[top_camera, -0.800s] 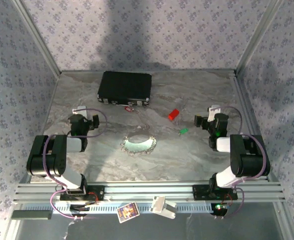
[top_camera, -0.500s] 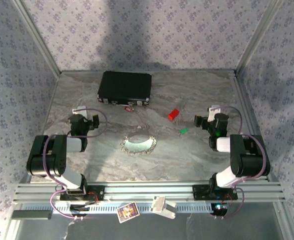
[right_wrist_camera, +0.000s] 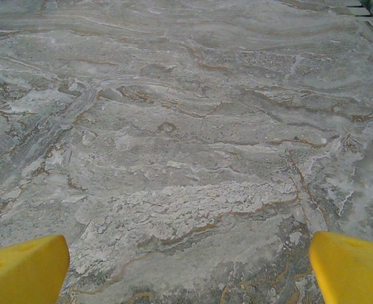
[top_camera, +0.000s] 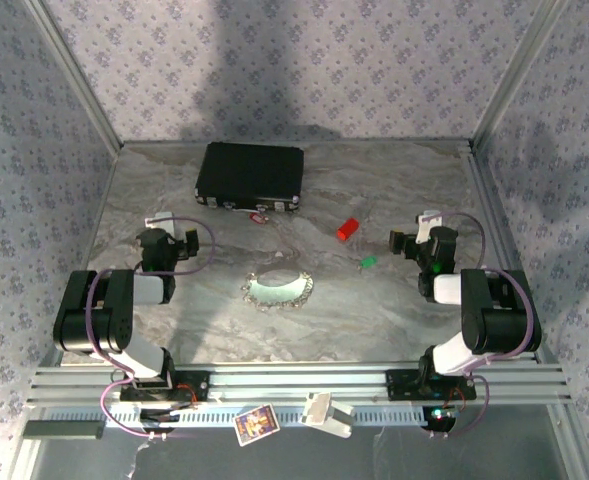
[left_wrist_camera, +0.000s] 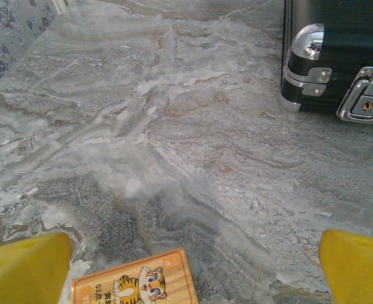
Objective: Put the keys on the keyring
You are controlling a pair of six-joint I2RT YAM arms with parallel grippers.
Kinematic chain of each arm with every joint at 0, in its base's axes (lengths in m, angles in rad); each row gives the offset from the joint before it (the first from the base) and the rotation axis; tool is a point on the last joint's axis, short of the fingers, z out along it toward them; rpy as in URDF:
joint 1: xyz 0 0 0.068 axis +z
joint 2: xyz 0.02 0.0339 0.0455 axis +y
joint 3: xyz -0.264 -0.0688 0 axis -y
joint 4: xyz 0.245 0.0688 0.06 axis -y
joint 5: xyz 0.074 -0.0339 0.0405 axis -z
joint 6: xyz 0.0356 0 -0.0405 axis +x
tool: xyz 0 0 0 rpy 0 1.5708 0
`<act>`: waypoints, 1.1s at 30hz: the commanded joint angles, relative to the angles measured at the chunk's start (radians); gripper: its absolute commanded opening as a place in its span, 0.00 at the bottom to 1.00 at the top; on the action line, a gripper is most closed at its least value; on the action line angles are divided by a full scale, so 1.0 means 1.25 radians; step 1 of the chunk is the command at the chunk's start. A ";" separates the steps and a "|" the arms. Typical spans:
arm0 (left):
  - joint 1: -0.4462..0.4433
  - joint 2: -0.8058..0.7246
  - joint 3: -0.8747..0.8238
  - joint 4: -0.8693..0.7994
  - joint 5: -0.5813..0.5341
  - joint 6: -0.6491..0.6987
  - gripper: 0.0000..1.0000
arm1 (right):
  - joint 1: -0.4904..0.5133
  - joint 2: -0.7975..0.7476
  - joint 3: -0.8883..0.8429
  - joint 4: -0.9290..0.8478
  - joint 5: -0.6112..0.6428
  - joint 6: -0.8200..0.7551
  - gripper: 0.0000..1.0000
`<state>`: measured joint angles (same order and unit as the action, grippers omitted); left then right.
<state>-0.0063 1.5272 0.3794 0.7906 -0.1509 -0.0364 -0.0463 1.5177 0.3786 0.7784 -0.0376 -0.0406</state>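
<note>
The keyring [top_camera: 277, 288], a silvery chain loop on a pale curved band, lies mid-table between the arms. A tiny green-headed key [top_camera: 367, 263] rests to its right. A tiny red-headed key [top_camera: 257, 214] lies just in front of the black case [top_camera: 251, 177]. My left gripper [top_camera: 169, 243] hovers left of the keyring, open. In the left wrist view its yellow fingers [left_wrist_camera: 25, 269] stand wide apart with nothing between them. My right gripper [top_camera: 419, 240] sits right of the green key, open, with its yellow fingers [right_wrist_camera: 354, 266] spread over bare table.
A chunkier red block [top_camera: 347, 229] lies between the case and the green key. The case's metal-cornered end [left_wrist_camera: 338, 57] shows at the upper right of the left wrist view. A small tiger-printed card [left_wrist_camera: 135, 282] sits at that view's bottom edge. Patterned walls enclose the marbled table [top_camera: 374, 190].
</note>
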 commanded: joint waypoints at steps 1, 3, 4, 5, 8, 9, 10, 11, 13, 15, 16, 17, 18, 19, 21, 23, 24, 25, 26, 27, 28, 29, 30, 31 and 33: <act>0.004 0.005 0.019 0.036 -0.007 -0.010 1.00 | -0.002 0.001 0.014 0.015 0.008 0.009 0.99; 0.005 -0.004 0.020 0.034 -0.007 -0.008 1.00 | 0.002 -0.020 0.015 -0.002 0.018 0.006 0.99; 0.004 -0.033 0.030 -0.013 -0.001 -0.005 1.00 | 0.008 -0.059 0.029 -0.050 0.028 -0.001 0.99; 0.004 -0.066 0.054 -0.086 -0.001 -0.006 1.00 | 0.014 -0.097 0.049 -0.128 0.042 -0.002 0.99; 0.004 -0.165 0.149 -0.298 0.009 0.008 1.00 | 0.018 -0.193 0.134 -0.348 0.124 0.107 0.97; 0.004 -0.186 0.168 -0.322 0.022 0.008 1.00 | 0.015 -0.218 0.161 -0.422 0.112 0.149 0.97; 0.004 -0.204 0.181 -0.341 0.039 0.000 1.00 | 0.017 -0.237 0.182 -0.479 0.101 0.177 0.97; 0.004 -0.217 0.195 -0.357 0.061 -0.012 1.00 | 0.022 -0.250 0.192 -0.518 0.101 0.202 0.97; -0.007 -0.245 0.218 -0.403 0.104 -0.048 1.00 | 0.038 -0.280 0.212 -0.614 0.098 0.281 0.95; -0.046 -0.276 0.222 -0.435 0.103 -0.072 0.98 | 0.055 -0.307 0.222 -0.700 0.075 0.341 0.93; -0.075 -0.296 0.221 -0.453 0.100 -0.078 0.98 | 0.068 -0.319 0.227 -0.743 0.060 0.368 0.92; -0.109 -0.319 0.220 -0.471 0.090 -0.079 0.97 | 0.083 -0.329 0.231 -0.785 0.042 0.381 0.89; -0.146 -0.335 0.218 -0.496 0.071 -0.086 0.97 | 0.099 -0.335 0.235 -0.819 0.030 0.388 0.84; -0.187 -0.349 0.215 -0.519 0.062 -0.097 0.96 | 0.121 -0.340 0.236 -0.852 0.022 0.398 0.80; -0.270 -0.367 0.206 -0.564 0.043 -0.105 0.95 | 0.169 -0.344 0.230 -0.894 0.010 0.417 0.77; -0.359 -0.385 0.185 -0.598 0.001 -0.115 0.95 | 0.227 -0.343 0.232 -0.937 0.004 0.429 0.75; -0.388 -0.394 0.174 -0.606 -0.011 -0.126 0.94 | 0.250 -0.343 0.234 -0.950 0.006 0.434 0.75; -0.418 -0.405 0.162 -0.614 -0.019 -0.139 0.94 | 0.276 -0.341 0.237 -0.967 0.009 0.446 0.75; -0.443 -0.416 0.151 -0.623 -0.021 -0.153 0.93 | 0.301 -0.342 0.239 -0.976 0.008 0.457 0.75; -0.462 -0.423 0.144 -0.631 -0.017 -0.162 0.92 | 0.319 -0.341 0.240 -0.979 -0.001 0.467 0.75; -0.483 -0.426 0.139 -0.640 -0.013 -0.167 0.92 | 0.340 -0.340 0.238 -0.978 -0.013 0.476 0.75; -0.506 -0.425 0.136 -0.653 -0.002 -0.166 0.91 | 0.357 -0.336 0.236 -0.975 -0.026 0.483 0.75; -0.522 -0.419 0.136 -0.664 0.008 -0.163 0.90 | 0.369 -0.331 0.235 -0.971 -0.037 0.487 0.75; -0.539 -0.407 0.139 -0.679 0.036 -0.155 0.90 | 0.374 -0.325 0.232 -0.967 -0.059 0.495 0.76; -0.552 -0.373 0.160 -0.725 0.126 -0.118 0.89 | 0.365 -0.320 0.222 -0.943 -0.111 0.516 0.76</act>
<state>-0.6731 1.0317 0.5556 -0.0208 -0.0944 -0.2085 0.4122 1.1080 0.6571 -0.3859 -0.0967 0.5415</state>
